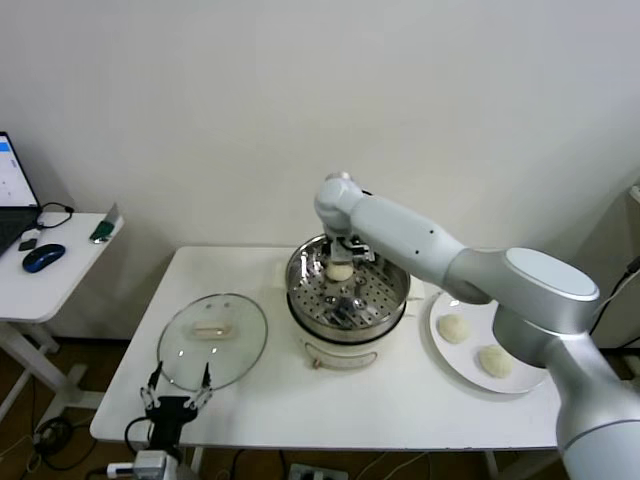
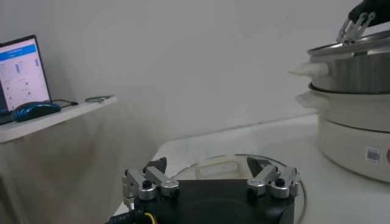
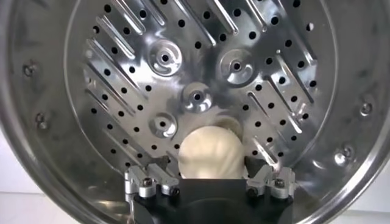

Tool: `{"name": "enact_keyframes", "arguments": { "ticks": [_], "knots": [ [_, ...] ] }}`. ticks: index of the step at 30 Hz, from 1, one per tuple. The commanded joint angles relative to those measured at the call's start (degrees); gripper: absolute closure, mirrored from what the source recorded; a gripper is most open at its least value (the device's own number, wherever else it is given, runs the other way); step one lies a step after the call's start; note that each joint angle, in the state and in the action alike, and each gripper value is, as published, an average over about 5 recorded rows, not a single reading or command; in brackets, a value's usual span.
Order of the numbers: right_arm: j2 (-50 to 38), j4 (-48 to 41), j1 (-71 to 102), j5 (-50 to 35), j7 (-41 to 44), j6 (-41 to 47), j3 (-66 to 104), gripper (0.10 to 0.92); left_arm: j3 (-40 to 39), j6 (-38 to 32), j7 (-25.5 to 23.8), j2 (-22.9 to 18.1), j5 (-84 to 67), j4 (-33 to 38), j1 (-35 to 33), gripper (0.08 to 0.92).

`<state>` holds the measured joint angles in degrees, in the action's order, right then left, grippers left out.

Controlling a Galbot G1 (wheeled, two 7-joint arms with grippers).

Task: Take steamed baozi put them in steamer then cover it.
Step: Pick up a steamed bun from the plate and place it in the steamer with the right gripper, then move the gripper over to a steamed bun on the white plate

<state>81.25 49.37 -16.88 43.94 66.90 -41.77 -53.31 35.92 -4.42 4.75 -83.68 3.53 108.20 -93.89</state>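
Hovering inside the steamer [image 1: 349,290], the right gripper [image 3: 210,182] stands spread wide, a bun [image 3: 211,152] between its fingers, contact unclear. Its fingertips are hidden. Left gripper [image 2: 211,181] gapes empty beside the lid [image 1: 213,340].

- The left end effector [image 2: 211,182] sits low at the near edge of the white desk [image 2: 292,143], its 2 fingers [image 2: 149,182] spread wide apart.
- Just beyond it lies the cover [image 2: 222,165], flat on the desk.
- The steamer [image 2: 353,70] stands on its white cooker base [image 2: 356,143].
- The right end effector [image 2: 354,27] hangs over the steamer's rim.
- A side table [image 2: 55,115] carries a laptop [image 2: 23,70] and a blue mouse [image 2: 35,111].
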Motion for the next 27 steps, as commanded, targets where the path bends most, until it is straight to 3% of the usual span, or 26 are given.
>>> {"name": "enact_keyframes", "arguments": {
  "ticks": [1, 8, 13, 21, 27],
  "knots": [
    [-0.6, 1.4, -0.8, -1.8, 1.2, 0.6, 0.3, 0.203, 0.0, 0.0, 0.1, -0.1, 0.0, 0.0, -0.1, 0.177],
    [-6.3, 7.5, -6.2, -11.4, 1.0, 4.3, 0.7, 0.203, -0.4, -0.1, 0.1, -0.1, 0.2, -0.3, -0.3, 0.177],
    [-15.0, 11.9, -9.1, -20.8, -1.2, 9.9, -1.3, 0.203, -0.8, -0.1, 0.1, -0.2, 0.4, -0.3, -0.4, 0.177],
    [-35.6, 21.6, -19.1, -50.7, -9.3, 38.4, -19.4, 0.203, -1.1, -0.1, 0.0, -0.2, 0.5, 0.2, -0.8, 0.177],
    [-44.8, 19.7, -16.5, -64.5, -6.3, 55.3, -18.9, 0.203, -1.7, 0.0, 0.0, -0.3, 0.6, -0.1, -0.5, 0.177]
  ]
}}
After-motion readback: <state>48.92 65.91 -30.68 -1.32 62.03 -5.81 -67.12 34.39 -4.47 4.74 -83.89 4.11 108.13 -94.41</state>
